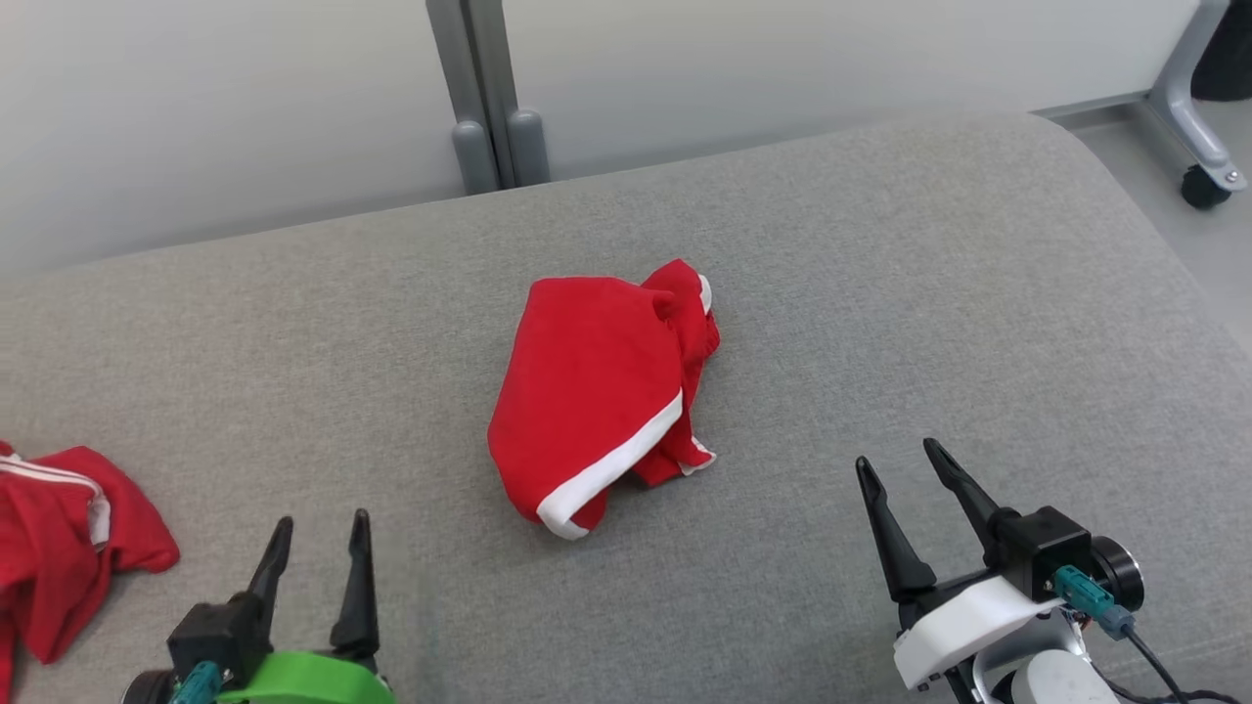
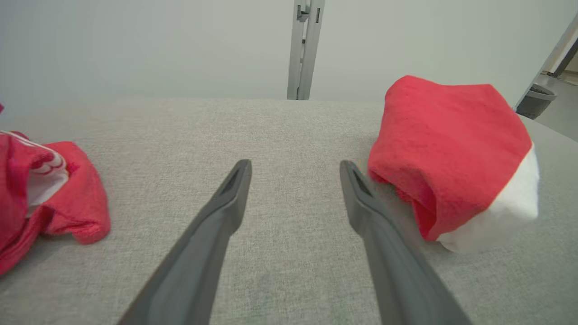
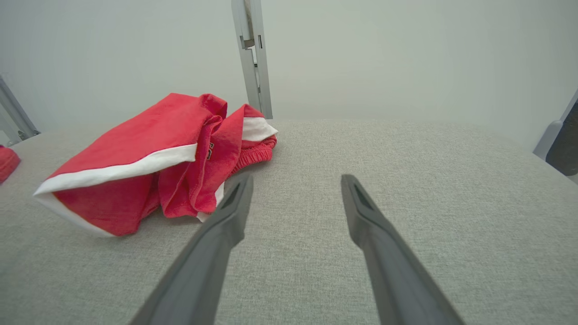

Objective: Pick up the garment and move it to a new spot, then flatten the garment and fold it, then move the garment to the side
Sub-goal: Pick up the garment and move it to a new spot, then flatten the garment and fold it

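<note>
A: What is nearest?
B: The left end effector (image 1: 322, 518) and right end effector (image 1: 897, 455), both spread wide and empty. Another red cloth (image 1: 68, 528) lies at near left.
A: The garment (image 1: 587, 391)?
B: Farther off, in the middle of the grey fabric surface (image 1: 929, 293). It is crumpled and red with white trim, and its small dark print (image 3: 210, 151) is unreadable.

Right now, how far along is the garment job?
Done: nothing I can confirm. The red garment lies crumpled in the middle of the grey padded surface, neither flat nor folded. In hand: nothing; both arms' jaws stand open and empty, short of it. Left: pick up, relocate, flatten, fold, set aside. A second red garment lies at the left.
</note>
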{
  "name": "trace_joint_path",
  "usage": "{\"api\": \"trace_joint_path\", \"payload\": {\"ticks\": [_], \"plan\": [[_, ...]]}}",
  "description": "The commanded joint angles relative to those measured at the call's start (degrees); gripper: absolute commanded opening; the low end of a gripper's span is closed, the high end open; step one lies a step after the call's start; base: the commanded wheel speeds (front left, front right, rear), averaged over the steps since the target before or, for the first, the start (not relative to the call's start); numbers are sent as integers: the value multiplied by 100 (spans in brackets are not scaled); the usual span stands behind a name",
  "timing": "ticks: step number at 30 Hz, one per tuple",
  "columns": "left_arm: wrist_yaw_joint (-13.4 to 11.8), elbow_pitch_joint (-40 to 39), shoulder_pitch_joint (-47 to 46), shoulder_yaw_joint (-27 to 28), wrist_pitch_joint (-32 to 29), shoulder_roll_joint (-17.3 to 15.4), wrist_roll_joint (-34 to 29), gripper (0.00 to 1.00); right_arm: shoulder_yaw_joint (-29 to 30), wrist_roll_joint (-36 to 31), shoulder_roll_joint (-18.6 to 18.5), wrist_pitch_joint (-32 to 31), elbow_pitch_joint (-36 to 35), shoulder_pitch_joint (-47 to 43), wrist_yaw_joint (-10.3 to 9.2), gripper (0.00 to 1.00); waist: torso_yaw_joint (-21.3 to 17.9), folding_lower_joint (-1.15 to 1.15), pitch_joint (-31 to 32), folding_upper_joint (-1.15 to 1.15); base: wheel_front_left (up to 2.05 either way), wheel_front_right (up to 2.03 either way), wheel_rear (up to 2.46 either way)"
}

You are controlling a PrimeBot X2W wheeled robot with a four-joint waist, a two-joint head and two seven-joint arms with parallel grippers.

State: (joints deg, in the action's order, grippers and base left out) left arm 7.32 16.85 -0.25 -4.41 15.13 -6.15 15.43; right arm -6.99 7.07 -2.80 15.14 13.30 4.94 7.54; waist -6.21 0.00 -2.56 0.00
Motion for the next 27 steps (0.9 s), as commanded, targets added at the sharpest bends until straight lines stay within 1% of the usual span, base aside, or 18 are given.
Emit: {"api": "trace_joint_path", "payload": {"ticks": [1, 3, 8, 15, 18, 24, 27], "plan": [[26, -63, 115, 134, 3, 44, 20, 100, 1, -30, -18, 2, 35, -125, -10, 100, 153, 0, 122, 0, 0, 0, 0], [26, -91, 271, 178, 3, 131, 13, 100, 14, -30, -19, 2, 58, -172, -10, 100, 213, 0, 130, 0, 0, 0, 0], [26, -157, 435, 184, 3, 216, -11, 100, -20, -61, -19, 2, 133, -197, -10, 100, 321, 0, 93, 0, 0, 0, 0], [26, -179, 204, 112, 3, 242, -23, 100, -105, -177, -18, 2, 325, -18, -10, 100, 511, 0, -92, 0, 0, 0, 0], [26, -186, 62, -5, 3, 196, 34, 100, -187, -253, -19, 2, 680, 183, -10, 100, 659, 0, -278, 0, 0, 0, 0], [26, -189, -250, -273, 3, 91, 187, 100, -408, -398, -17, 3, 1392, 959, -10, 100, 1045, 0, -722, 0, 0, 0, 0], [26, -179, -368, -365, 3, 54, 278, 100, -524, -377, -19, 2, 1549, 1271, -10, 100, 1228, 0, -861, 0, 0, 0, 0]]}}
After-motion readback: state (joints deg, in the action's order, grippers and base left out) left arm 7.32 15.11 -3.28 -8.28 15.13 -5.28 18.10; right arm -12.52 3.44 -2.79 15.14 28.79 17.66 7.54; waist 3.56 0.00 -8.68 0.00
